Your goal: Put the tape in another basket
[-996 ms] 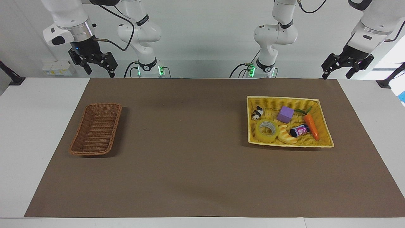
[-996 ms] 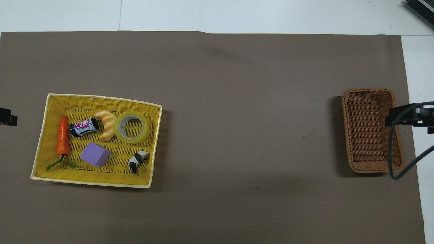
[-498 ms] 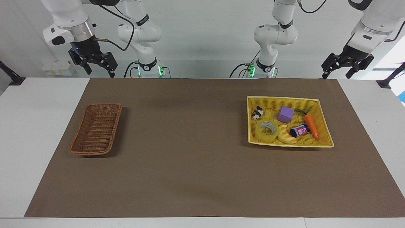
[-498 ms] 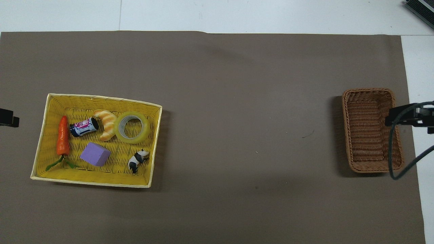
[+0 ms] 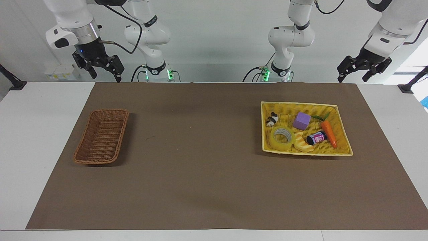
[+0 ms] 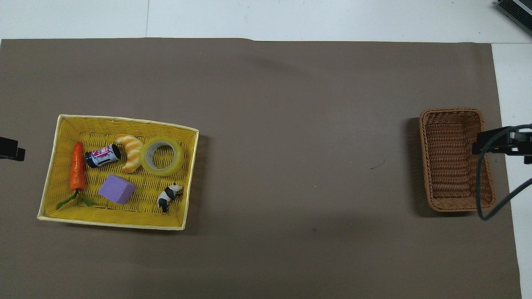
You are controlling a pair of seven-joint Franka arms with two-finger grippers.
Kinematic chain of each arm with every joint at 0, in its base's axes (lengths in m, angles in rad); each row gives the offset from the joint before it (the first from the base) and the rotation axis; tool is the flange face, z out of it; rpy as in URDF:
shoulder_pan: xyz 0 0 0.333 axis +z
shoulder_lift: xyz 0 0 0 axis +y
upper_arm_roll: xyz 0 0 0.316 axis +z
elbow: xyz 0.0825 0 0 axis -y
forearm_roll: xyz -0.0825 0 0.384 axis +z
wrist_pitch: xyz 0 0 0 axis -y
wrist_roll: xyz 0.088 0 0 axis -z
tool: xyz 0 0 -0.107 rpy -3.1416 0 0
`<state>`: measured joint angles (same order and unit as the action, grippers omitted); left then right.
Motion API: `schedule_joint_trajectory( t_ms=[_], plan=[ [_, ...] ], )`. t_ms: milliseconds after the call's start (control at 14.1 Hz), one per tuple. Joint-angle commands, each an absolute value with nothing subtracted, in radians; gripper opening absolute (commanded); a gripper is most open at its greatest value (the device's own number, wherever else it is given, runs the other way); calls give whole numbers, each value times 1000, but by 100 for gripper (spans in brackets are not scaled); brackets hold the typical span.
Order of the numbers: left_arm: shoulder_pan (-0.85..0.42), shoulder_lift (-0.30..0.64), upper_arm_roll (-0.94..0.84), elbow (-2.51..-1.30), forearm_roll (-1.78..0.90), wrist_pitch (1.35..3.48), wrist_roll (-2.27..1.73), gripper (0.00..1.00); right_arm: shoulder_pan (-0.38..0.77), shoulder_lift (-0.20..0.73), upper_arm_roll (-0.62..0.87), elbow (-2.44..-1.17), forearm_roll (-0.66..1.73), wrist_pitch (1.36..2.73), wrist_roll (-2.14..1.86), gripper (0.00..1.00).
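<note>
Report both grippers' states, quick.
Left gripper: open, holding nothing, raised near the table's edge.
Right gripper: open, holding nothing, raised and waiting.
</note>
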<state>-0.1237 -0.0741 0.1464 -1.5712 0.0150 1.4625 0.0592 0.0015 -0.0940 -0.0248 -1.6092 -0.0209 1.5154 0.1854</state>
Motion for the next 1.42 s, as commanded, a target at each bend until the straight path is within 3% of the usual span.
schedule_joint_trajectory(
  t_ms=[0,427,1352],
  plan=[
    [-132,-133,150,-1650,18,1500,29,100,-11,-103,-20,-1608,0,1500,175,100],
    [-204,-150,149,-1746,20,1637,-257,100,-11,-103,-20,-1608,0,1500,175,100],
    [-307,-150,144,-1864,26,1776,-265,100,-11,-103,-20,-1608,0,1500,175,100]
  ],
)
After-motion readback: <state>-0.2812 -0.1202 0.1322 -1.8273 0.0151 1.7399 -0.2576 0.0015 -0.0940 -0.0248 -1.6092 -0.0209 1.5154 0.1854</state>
